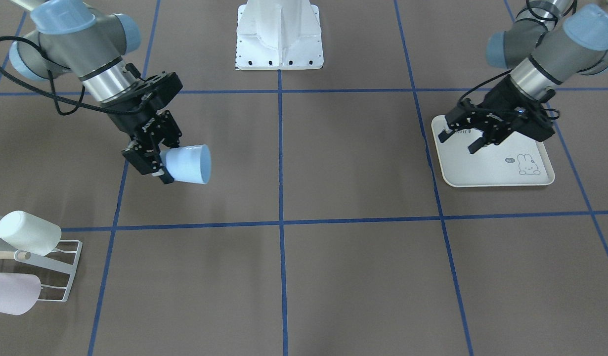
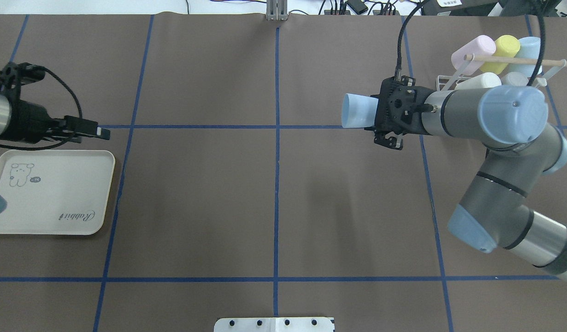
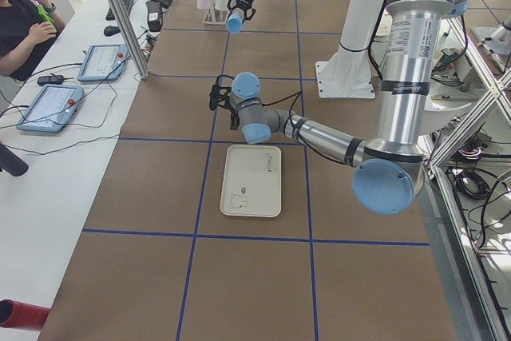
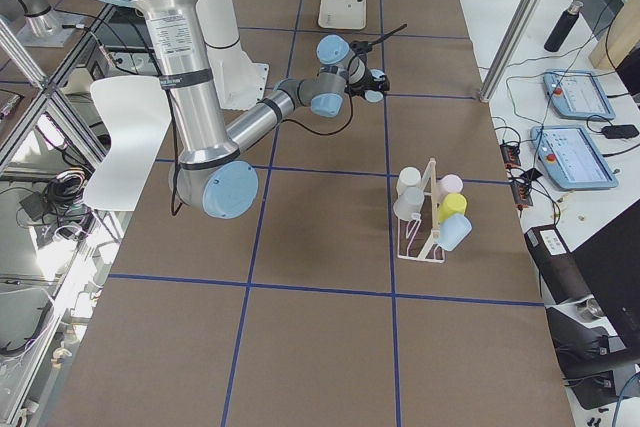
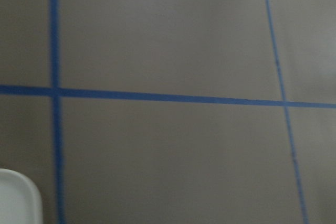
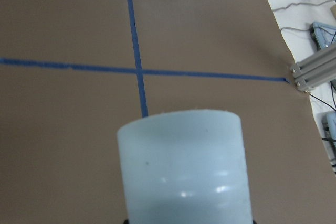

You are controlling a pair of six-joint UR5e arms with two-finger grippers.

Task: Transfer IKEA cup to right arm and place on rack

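My right gripper (image 1: 161, 166) is shut on the base of a light-blue IKEA cup (image 1: 188, 164). It holds the cup on its side above the table, mouth pointing toward the table's middle. The cup also shows in the overhead view (image 2: 355, 110) and fills the bottom of the right wrist view (image 6: 181, 166). The white wire rack (image 2: 449, 83) with a wooden dowel stands just beyond the right arm, at the far right of the table (image 1: 62, 267). My left gripper (image 1: 463, 139) is open and empty, hovering over the far edge of the cream tray.
The rack holds several cups, among them a pink one (image 2: 472, 53), a yellow one (image 2: 504, 50) and a white one (image 1: 27, 232). The cream rabbit-print tray (image 2: 57, 193) lies at the left side. The white robot base (image 1: 279, 39) stands at the near middle edge.
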